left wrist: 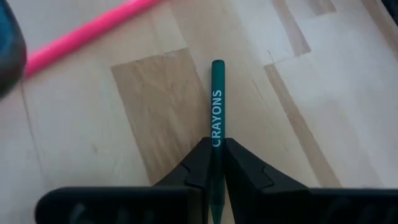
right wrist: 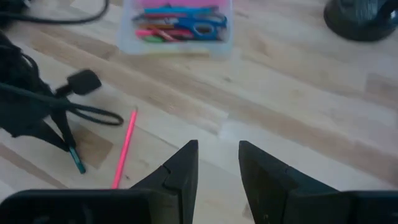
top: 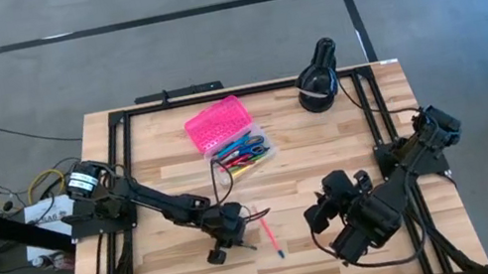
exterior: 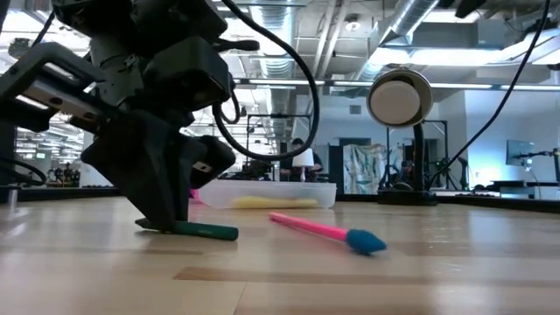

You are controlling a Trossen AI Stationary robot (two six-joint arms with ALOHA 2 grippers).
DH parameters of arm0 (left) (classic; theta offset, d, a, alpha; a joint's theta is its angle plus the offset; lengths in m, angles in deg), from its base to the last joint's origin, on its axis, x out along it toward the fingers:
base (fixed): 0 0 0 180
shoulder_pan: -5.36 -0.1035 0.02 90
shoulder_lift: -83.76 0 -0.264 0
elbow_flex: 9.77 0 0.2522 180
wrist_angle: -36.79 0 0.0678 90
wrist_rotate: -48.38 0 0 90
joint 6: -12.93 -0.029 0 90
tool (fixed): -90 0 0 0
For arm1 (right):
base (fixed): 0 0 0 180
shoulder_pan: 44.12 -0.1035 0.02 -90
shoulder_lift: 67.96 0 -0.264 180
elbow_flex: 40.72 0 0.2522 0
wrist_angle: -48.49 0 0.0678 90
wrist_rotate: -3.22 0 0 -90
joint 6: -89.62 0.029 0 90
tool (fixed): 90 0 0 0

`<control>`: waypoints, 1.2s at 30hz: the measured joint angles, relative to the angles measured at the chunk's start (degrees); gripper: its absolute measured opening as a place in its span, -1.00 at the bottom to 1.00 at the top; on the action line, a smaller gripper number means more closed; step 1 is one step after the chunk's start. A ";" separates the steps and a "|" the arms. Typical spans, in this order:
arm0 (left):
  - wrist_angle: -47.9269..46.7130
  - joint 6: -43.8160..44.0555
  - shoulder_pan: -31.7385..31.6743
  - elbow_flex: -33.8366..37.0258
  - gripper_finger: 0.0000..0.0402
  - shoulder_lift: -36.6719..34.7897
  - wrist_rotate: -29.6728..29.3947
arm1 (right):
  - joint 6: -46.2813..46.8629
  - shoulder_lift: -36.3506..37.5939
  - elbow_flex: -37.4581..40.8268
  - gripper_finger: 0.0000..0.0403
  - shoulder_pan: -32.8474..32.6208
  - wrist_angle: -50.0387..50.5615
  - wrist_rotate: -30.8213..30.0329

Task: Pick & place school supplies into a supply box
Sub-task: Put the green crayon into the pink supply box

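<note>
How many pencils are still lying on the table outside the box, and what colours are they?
Green crayon pencil, pinched by the left end effector: 1
Pink pencil, lying loose: 1
Total outside the supply box: 2

Four cameras are watching my table.
One is looking straight down, one level along the tabletop, my wrist cameras close; all are sharing the pink pencil (top: 271, 237).
</note>
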 joint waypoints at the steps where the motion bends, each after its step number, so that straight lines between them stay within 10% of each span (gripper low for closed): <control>1: 0.00 1.39 0.02 0.00 -0.86 -0.02 -0.26 | 0.04 0.00 0.00 -0.46 0.19 0.02 0.97; 36: -9.08 19.58 2.54 0.40 -0.94 -5.13 -13.28 | -12.86 -0.02 -0.04 -0.46 10.48 -2.79 9.17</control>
